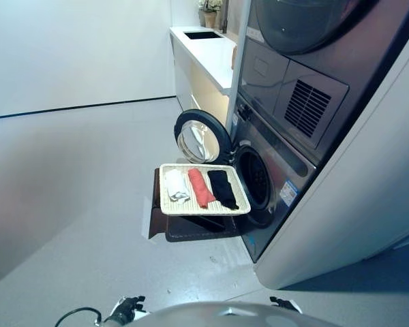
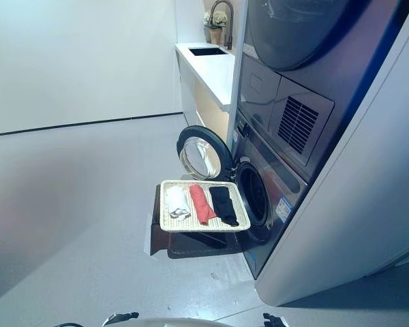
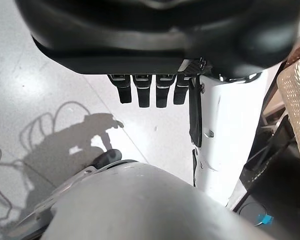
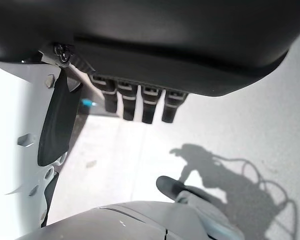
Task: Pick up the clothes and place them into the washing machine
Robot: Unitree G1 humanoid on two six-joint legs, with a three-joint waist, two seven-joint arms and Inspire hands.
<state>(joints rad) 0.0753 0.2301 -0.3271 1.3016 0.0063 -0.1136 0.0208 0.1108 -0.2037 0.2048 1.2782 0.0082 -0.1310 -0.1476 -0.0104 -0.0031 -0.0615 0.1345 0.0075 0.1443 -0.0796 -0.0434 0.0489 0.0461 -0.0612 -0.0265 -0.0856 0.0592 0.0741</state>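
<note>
A cream woven tray [image 1: 165, 206] rests on a dark stand in front of the washing machine [image 1: 273, 170]. On it lie three folded clothes side by side: a white one [image 1: 176, 184], a red one [image 1: 201, 187] and a black one [image 1: 222, 189]. The machine's round door [image 1: 201, 136] is swung open and the dark drum opening [image 1: 254, 178] faces the tray. My left hand [image 1: 126, 308] hangs low at the bottom edge, far from the tray, with fingers [image 3: 145, 90] straight and empty. My right hand [image 1: 283, 303] hangs likewise, with fingers [image 4: 135, 100] straight and holding nothing.
A dryer [image 1: 307, 41] is stacked above the washing machine. A white counter [image 1: 204, 51] with a sink and a potted plant [image 1: 210, 10] runs along the far wall. Grey floor [image 1: 75, 177] stretches to the left of the stand.
</note>
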